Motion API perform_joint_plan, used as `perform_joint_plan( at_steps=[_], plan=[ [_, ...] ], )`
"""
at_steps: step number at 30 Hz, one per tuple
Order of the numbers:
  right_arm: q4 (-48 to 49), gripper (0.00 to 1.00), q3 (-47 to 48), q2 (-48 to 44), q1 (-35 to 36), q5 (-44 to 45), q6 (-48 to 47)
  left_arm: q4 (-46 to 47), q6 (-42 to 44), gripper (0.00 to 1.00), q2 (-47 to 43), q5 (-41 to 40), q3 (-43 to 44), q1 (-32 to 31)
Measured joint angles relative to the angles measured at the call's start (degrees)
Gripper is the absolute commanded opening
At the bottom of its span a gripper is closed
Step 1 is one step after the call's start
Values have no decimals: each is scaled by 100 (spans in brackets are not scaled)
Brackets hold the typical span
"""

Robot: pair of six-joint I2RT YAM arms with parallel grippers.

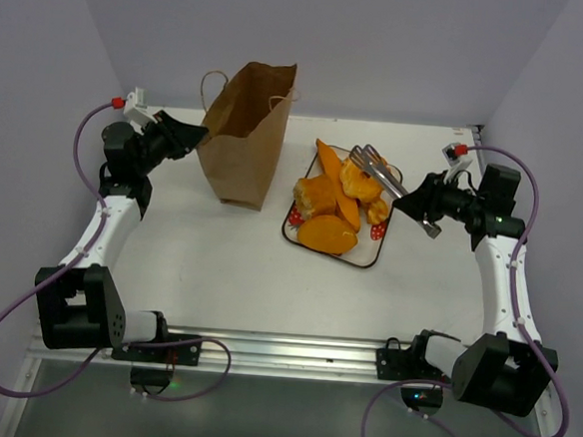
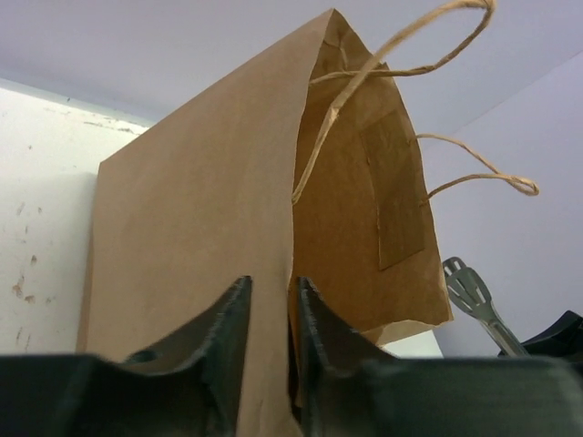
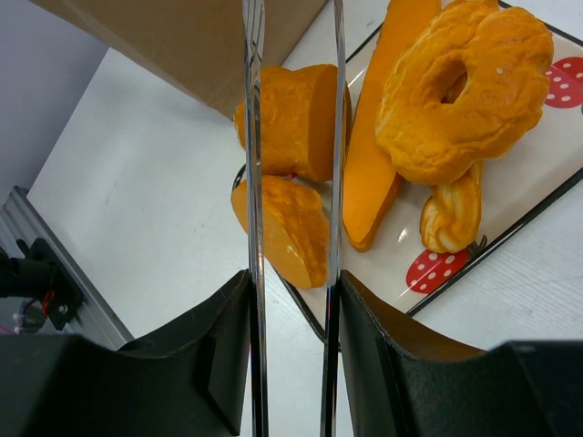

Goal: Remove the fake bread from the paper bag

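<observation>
1. The left gripper [image 2: 271, 305] straddles the paper bag [image 1: 245, 135] wall; whether it pinches cannot be told. Keep the bag upright.
2. The right gripper [image 3: 293, 300] clamps empty tongs [image 1: 375, 166] above the fake bread [image 1: 331, 203] on the tray [image 1: 369, 256]. Lift straight up, disturbing nothing.

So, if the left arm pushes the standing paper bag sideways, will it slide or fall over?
The paper bag stands tall on a narrow base, so it would probably tip rather than slide. Its thin wall bows at the mouth, so it likely buckles where pushed. With bread piled on the tray, it is perhaps light.
</observation>
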Motion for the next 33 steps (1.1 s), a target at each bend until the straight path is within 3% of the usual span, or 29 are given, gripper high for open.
perform_joint_plan(
  at_steps=[10,14,17,33],
  plan=[
    [-2,43,-35,-2,-46,-2,2,31,-39,58,0,7,4,0],
    [0,43,-35,-2,-79,-4,2,52,-42,79,-2,11,4,0],
    [0,43,-35,-2,-85,-4,2,48,-39,87,-2,9,28,0],
    [0,43,-35,7,-249,31,26,-391,407,92,-310,-275,914,0]
  ],
)
